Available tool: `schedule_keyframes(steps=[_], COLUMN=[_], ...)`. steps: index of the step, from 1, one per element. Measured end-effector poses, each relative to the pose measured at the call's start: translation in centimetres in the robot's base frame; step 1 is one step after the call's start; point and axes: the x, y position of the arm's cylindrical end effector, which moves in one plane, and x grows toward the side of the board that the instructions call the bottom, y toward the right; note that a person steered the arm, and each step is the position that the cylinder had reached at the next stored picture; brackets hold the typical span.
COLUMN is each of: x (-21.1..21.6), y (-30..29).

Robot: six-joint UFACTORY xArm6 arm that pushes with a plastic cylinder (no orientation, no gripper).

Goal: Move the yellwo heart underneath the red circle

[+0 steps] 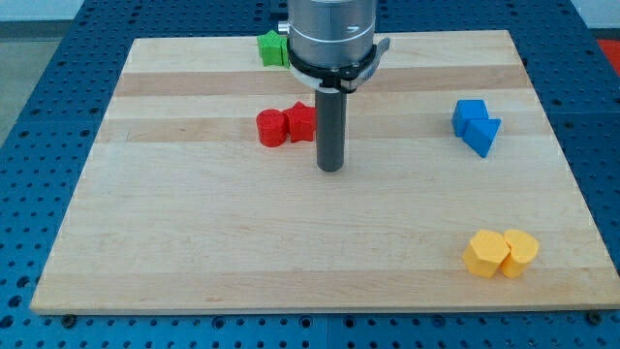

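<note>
Pale wooden board (pixel 194 252) on a blue perforated bench. Nearest, at the view's lower right: yellow heart (pixel 484 254) touching a yellow block (pixel 520 252). Mid-board: my tip (pixel 331 169), no pincer fitted, just right of and below red circle (pixel 271 127) and its touching red block (pixel 302 121). Right: two blue blocks (pixel 475 124). Farthest: green block (pixel 272 47), top edge.

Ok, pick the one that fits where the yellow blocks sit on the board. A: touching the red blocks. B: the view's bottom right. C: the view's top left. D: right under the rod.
B: the two yellow blocks lie near the board's bottom right corner, far from the red blocks and my tip.
</note>
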Motion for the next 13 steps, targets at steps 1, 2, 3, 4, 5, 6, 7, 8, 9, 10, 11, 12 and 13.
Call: schedule_keyframes(steps=[1, 2, 3, 4, 5, 6, 7, 8, 9, 10, 11, 12, 13], x=[0.3, 1.6, 2.5, 2.5, 4.1, 5.0, 7.5, 11.5, 15.0, 15.2, 13.9, 10.1, 6.1], y=[2.0, 7.3, 13.2, 20.1, 25.0, 26.7, 26.8, 27.1, 27.1, 24.1, 19.0, 12.2, 5.9])
